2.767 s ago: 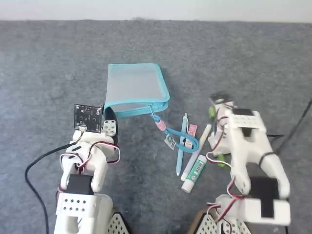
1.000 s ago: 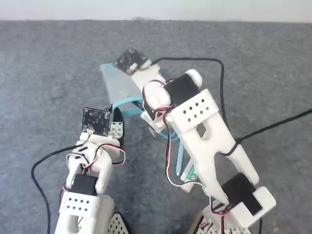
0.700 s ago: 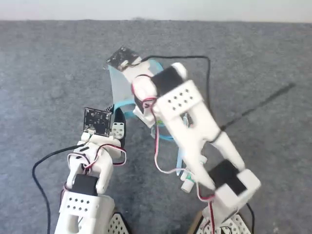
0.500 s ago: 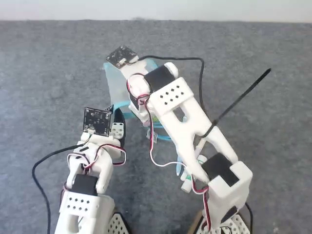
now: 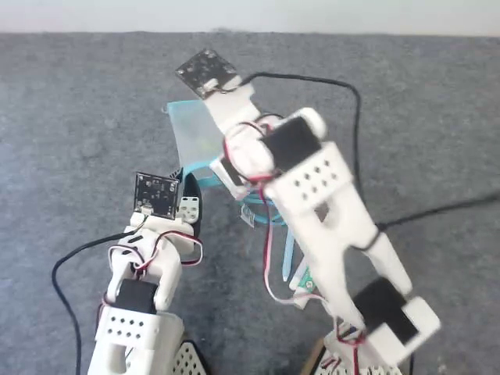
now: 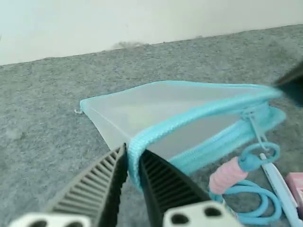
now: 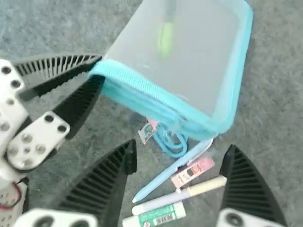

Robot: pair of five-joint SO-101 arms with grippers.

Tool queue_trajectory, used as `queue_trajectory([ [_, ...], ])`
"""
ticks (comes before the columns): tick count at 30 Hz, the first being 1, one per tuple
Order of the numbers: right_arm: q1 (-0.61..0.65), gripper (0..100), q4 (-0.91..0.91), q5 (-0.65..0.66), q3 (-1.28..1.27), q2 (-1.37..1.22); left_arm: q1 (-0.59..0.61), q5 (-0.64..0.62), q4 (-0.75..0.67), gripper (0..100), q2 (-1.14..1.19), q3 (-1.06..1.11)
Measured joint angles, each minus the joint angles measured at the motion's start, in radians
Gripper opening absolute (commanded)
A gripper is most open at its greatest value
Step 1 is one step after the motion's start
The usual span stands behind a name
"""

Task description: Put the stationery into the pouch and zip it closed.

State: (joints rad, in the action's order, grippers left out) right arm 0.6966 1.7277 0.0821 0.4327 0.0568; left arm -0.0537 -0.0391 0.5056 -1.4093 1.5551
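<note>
- Left gripper (image 6: 132, 161): ribbed black fingers almost together, clamped on one end of the upper teal zipper edge of the pouch (image 6: 180, 111).
- Right gripper (image 7: 181, 149): fingers spread wide with nothing between them, hanging over the pouch's zipper side.
- Pouch: translucent with teal trim, tilted up off the table at its zipper side. The pinched zipper edge is lifted off the lower one, so the mouth gapes.
- Green item (image 7: 165, 38): shows through the pouch's translucent wall, inside and near its middle.
- Zipper pull: a pink bead (image 6: 227, 175) and a teal strap loop (image 7: 171, 140) trail from the pouch's zipper side.
- Blue pen (image 7: 165, 178): on the table just beside the pouch's zipper side, next to the loop.
- Pink item (image 7: 191, 172): touching the pen on the side away from the pouch.
- Cream marker (image 7: 189, 191): next out from the pouch, roughly parallel to the pen.
- Glue stick (image 7: 154, 216): white and green, the loose piece farthest from the pouch.
- Right arm (image 5: 320, 195): stretched across the loose stationery, with its wrist above the pouch.
- Left arm (image 5: 148, 258): folded low on the pouch's zipper side.
- Table (image 5: 78, 94): covered in grey felt-like fabric.
- Wall (image 6: 142, 19): pale, beyond the pouch at the table's far edge.
</note>
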Motion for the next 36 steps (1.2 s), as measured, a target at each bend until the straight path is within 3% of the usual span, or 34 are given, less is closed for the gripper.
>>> queue_trajectory([
  [4,-0.046,28.4,0.021,-0.051,-0.13,0.052,0.0,0.0,0.0,1,0.0,0.0],
  [7,-0.124,22.4,0.0,-0.087,-0.325,0.054,0.0,0.005,0.0,1,0.0,0.0],
  [12,-0.209,18.4,-0.173,-0.114,-0.68,0.146,0.0,0.011,0.0,1,0.0,0.0],
  [18,-0.161,22.5,-0.304,-0.261,-1.037,0.341,0.0,0.011,0.0,1,0.0,0.0],
  [25,-0.031,22.6,-0.37,-0.529,-1.217,0.371,0.0,0.011,0.0,1,0.0,0.0],
  [36,-0.003,22.6,-0.583,-0.552,-1.401,0.399,0.0,0.011,0.0,1,0.0,0.0],
])
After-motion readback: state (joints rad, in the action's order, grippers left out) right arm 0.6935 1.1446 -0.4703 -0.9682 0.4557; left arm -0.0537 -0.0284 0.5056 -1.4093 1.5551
